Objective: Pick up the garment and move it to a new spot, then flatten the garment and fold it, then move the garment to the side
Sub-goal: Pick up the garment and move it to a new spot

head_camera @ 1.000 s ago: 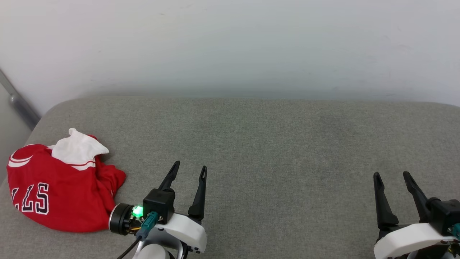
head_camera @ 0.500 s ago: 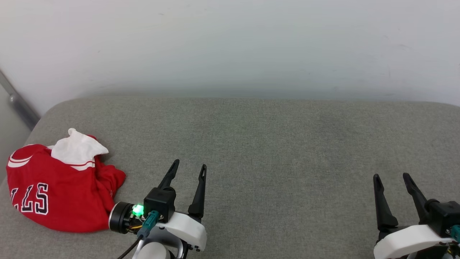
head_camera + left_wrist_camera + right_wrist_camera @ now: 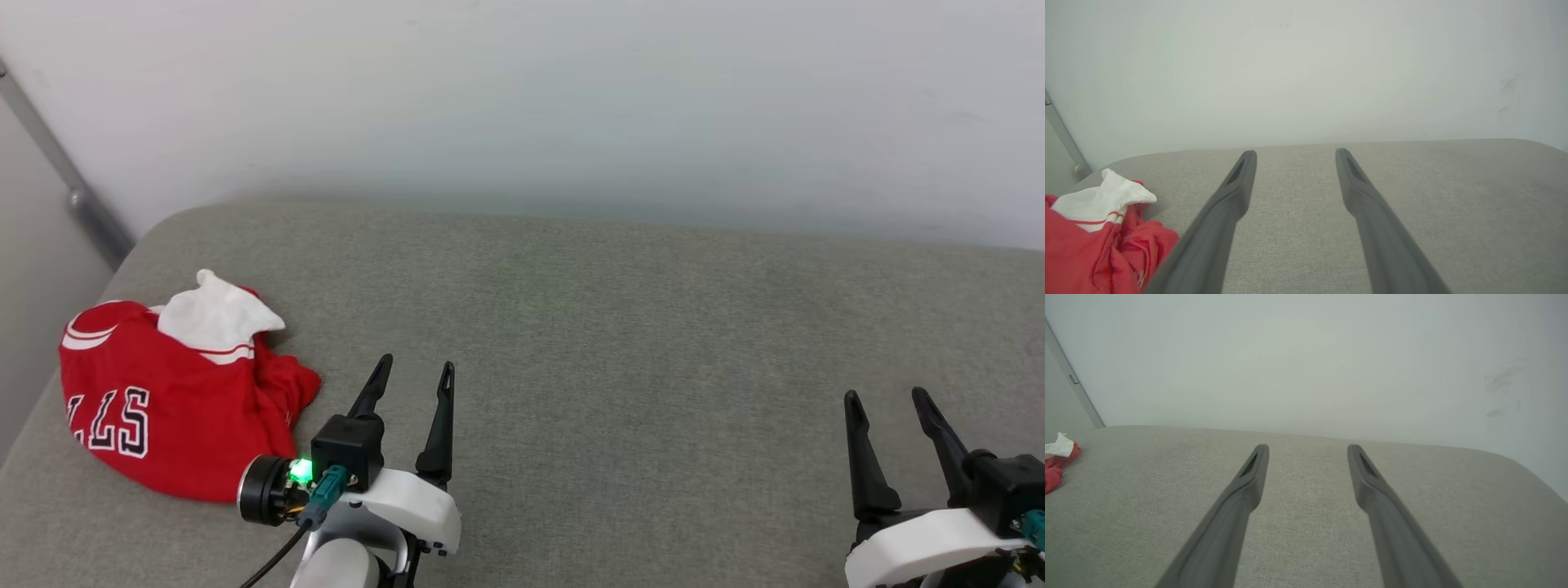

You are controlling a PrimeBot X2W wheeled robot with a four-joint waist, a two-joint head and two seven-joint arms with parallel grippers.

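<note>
- The garment (image 3: 175, 408), a red jersey with a white sleeve, lies bunched in a heap to the left of the left claw (image 3: 415, 363). Its near-right edge is just beside that claw's wrist, and whether they touch I cannot tell.
- It is well apart from the right claw (image 3: 886, 394), far off to that claw's left.
- The heap has no clean long axis. Its widest stretch runs roughly crosswise to the left claw's fingers. The white sleeve pokes up on the far side, pointing away from the robot, and the black chest letters read roughly upright in the head view.
- Both claws are spread wide and pinch nothing. Their fingers point ahead over bare grey cushion (image 3: 653, 327) toward the pale wall (image 3: 522, 98).
- The step in hand looks like the first one, the pick-up, not yet begun.
- Next, the left claw likely needs to swing left and dip onto the heap. A raised fold, perhaps near the sleeve, would give the jaws something to close on.
</note>
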